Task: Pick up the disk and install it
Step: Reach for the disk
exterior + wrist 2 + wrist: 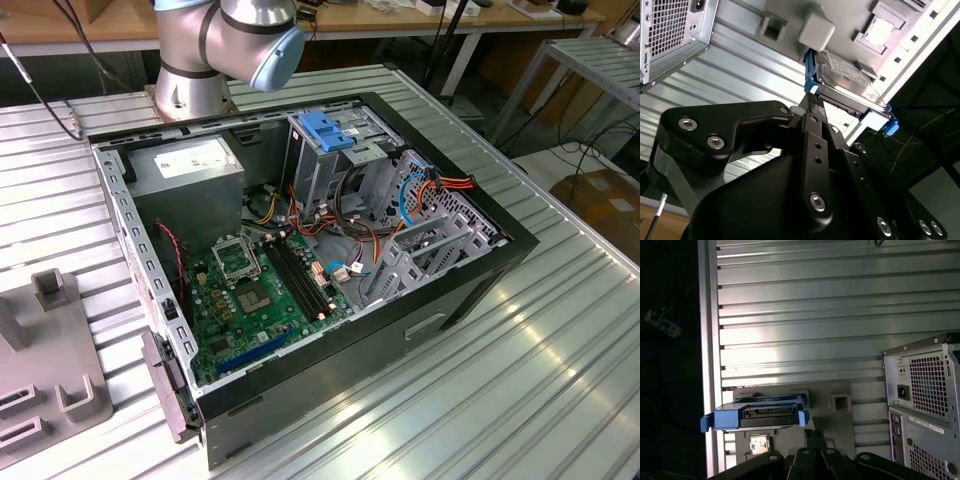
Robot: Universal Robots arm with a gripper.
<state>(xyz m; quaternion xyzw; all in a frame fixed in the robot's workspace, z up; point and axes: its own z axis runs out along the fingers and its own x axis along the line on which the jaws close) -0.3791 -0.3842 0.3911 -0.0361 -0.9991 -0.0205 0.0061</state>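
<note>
In the second wrist view the hand [812,102] is right at the near blue corner of the disk [850,75]. It seems to touch the rail there, but the hand is pressed together, not pinching the rail. The first wrist view also shows the hand [815,437] just beside the disk [767,412], on its connector side. The disk stands upright in a grey holder [840,402], which stands on the ribbed metal counter [800,315] near one edge. It is outside the computer case [925,390] and well apart from it. In the exterior view the case [450,300] lies open on the counter [520,400], with the motherboard [260,290] exposed and the metal drive cage [345,165] at the far side, under a fixed blue bracket [328,130]. Judging from this, the task is at its beginning: the disk is not lifted from the holder, and both the carrying to the case and the installing are left.
</note>
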